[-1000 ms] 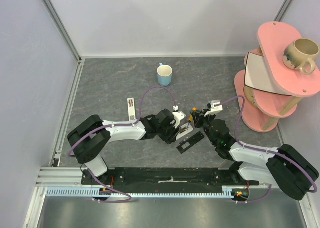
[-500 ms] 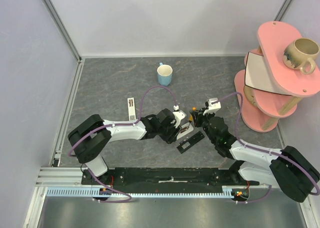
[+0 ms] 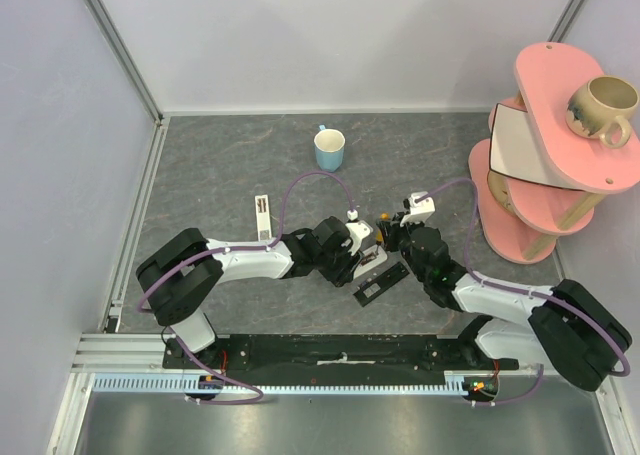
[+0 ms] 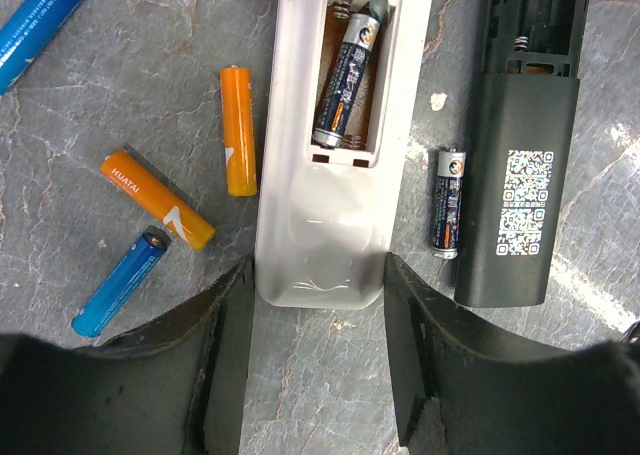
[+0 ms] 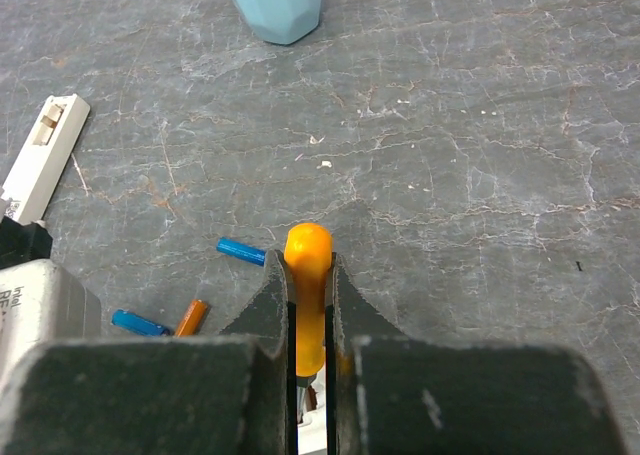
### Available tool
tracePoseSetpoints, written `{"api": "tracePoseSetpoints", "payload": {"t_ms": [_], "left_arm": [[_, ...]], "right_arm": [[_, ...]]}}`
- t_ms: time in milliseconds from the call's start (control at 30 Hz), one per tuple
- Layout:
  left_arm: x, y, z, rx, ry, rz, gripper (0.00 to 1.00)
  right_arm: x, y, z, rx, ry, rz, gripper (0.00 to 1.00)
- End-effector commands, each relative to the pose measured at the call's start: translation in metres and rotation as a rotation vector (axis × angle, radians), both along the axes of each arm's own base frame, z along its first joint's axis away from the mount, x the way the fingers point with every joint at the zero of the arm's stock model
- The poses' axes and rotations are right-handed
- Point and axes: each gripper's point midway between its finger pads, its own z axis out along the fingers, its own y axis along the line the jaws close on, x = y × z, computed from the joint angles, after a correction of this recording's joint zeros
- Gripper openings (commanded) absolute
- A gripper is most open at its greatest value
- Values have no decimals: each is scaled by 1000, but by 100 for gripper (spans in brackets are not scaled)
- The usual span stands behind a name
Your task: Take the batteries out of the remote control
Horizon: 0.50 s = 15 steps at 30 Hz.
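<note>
Far left on the grey table [image 3: 220, 165], a white strip [image 3: 262, 215] lies by itself, and the blue mug [image 3: 329, 149] stands farther back, well apart from the action. In the left wrist view, 4 loose batteries are scattered on the mat left of the white remote: the far blue cell [image 4: 35, 15] at the top corner, the long orange cell [image 4: 238, 130] lying alongside the remote, the slanted orange cell [image 4: 157, 200] and the near blue cell [image 4: 120, 283]. The left gripper [image 4: 318, 275] has its jaws clamped on the near end of the white remote [image 4: 320, 235], back cover off, and 1 dark cell [image 4: 345, 80] sits in the bay. A grey metal tip pokes into the top of that bay. Just to the right, a loose dark cell [image 4: 448, 202] lies between the white remote and the black remote [image 4: 525, 145], whose own bay is open. The right gripper [image 5: 308, 305] is closed tight around an orange-handled tool [image 5: 307, 250], pointing down over the white remote. Far right, the pink shelf [image 3: 550, 145] carries a beige mug [image 3: 600, 110].
</note>
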Motion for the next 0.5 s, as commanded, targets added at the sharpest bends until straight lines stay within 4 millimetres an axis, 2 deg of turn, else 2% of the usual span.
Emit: {"api": "tracePoseSetpoints", "payload": {"t_ms": [0, 133, 367, 467], "left_arm": [[-6, 24, -28, 126, 25, -8, 2], [-5, 24, -28, 125, 24, -4, 2], [-6, 24, -27, 124, 23, -6, 2], [-6, 24, -27, 125, 24, -6, 2]], "right_arm": [[-7, -2, -20, -10, 51, 13, 0], [-17, 3, -13, 88, 34, 45, 0], [-29, 16, 26, 266, -47, 125, 0], [-33, 22, 37, 307, -57, 164, 0]]}}
